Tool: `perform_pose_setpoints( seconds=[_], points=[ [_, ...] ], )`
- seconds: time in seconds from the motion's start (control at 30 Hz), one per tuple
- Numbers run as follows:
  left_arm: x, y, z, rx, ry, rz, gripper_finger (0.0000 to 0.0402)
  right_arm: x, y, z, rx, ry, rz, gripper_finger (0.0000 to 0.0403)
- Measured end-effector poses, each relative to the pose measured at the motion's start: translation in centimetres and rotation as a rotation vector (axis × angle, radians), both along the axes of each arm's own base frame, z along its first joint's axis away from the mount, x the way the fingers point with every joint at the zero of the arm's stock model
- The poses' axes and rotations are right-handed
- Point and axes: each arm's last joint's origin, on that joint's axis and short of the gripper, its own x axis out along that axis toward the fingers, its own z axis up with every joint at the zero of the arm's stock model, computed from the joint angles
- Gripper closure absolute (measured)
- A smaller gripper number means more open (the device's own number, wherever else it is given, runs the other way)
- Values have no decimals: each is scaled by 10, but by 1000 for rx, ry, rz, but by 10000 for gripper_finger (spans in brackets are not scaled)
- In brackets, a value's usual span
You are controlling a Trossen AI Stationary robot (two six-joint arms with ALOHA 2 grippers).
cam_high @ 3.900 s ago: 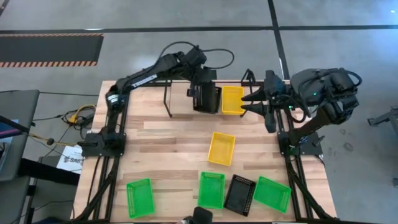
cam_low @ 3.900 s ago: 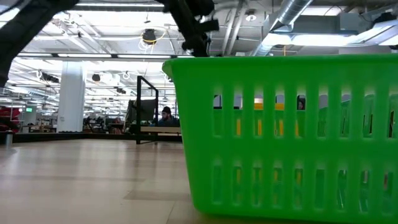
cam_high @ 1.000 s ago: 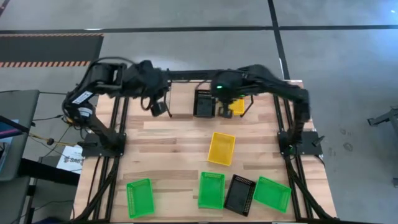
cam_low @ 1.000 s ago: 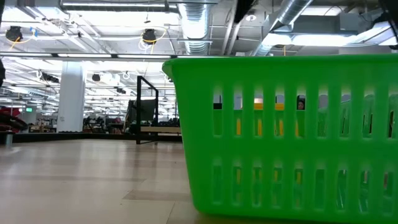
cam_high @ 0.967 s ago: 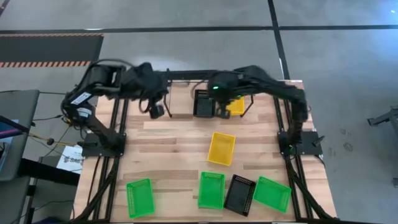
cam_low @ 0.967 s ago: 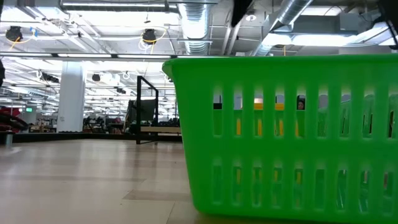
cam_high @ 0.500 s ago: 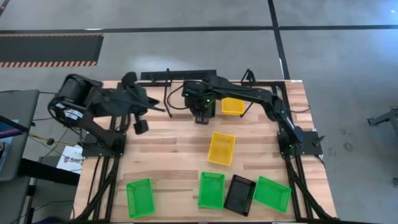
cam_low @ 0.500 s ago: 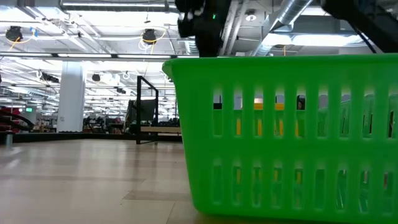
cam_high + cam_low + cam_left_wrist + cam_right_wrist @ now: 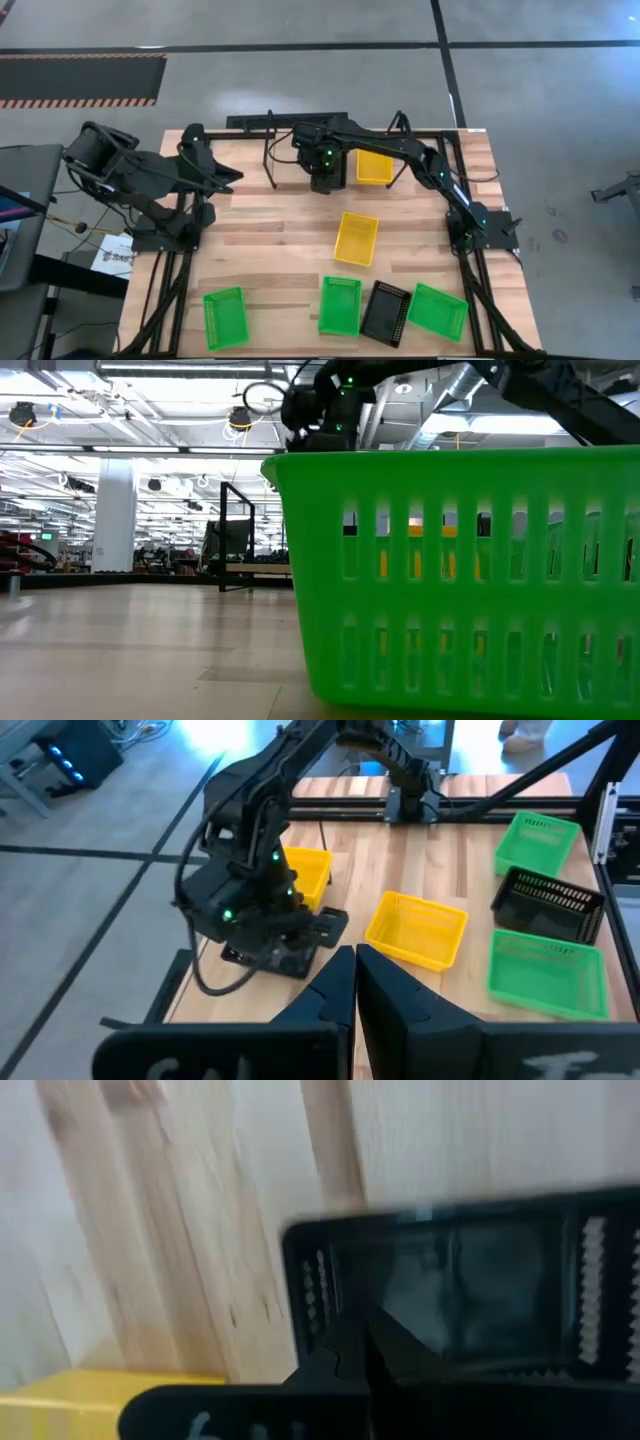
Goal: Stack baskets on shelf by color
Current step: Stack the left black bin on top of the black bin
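Note:
On the shelf [image 9: 270, 150] at the table's far edge a black basket [image 9: 262, 958] and a yellow basket [image 9: 374, 167] sit side by side. My right gripper [image 9: 363, 1342] is shut above the black basket [image 9: 450, 1280], near one of its corners. My left gripper [image 9: 355, 970] is shut and holds nothing, drawn back at the table's left edge [image 9: 226, 178]. A second yellow basket [image 9: 356, 238] rests flat on the table's middle. Three green baskets [image 9: 224, 317] [image 9: 340, 304] [image 9: 437, 310] and a black one [image 9: 385, 312] lie along the near edge. My right gripper points down over the black basket's rim near a corner [image 9: 310, 1280]. Its own fingers hide the tips, so I cannot tell whether they touch the basket.
The shelf's upright loop ends [image 9: 399, 125] stand either side of the two baskets. Black frame rails [image 9: 190, 210] run along both table sides. A green basket [image 9: 450, 570] fills most of the low view. Bare wood lies left of the middle yellow basket.
My left arm has pulled back from the shelf toward the table's left edge. My right arm has swung along the shelf toward the table's left, from the right end of the yellow shelf basket to over the black one. The black shelf basket has moved slightly left, away from the yellow one.

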Motion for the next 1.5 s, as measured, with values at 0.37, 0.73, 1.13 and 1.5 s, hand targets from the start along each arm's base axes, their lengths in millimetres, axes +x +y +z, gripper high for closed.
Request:
perform_pose_setpoints(
  seconds=[0.37,0.73,1.13,1.5],
  points=[
    [0,0,0,9,3,-7,401,-8,-15,-1,68,5,13,402],
    [0,0,0,20,7,-13,402,-18,-41,1,195,-63,9,403],
    [0,0,0,17,6,-11,401,-18,-55,1,92,-85,-8,403],
    [0,0,0,16,6,-10,401,-25,-68,0,-19,-24,-72,403]
  ],
)
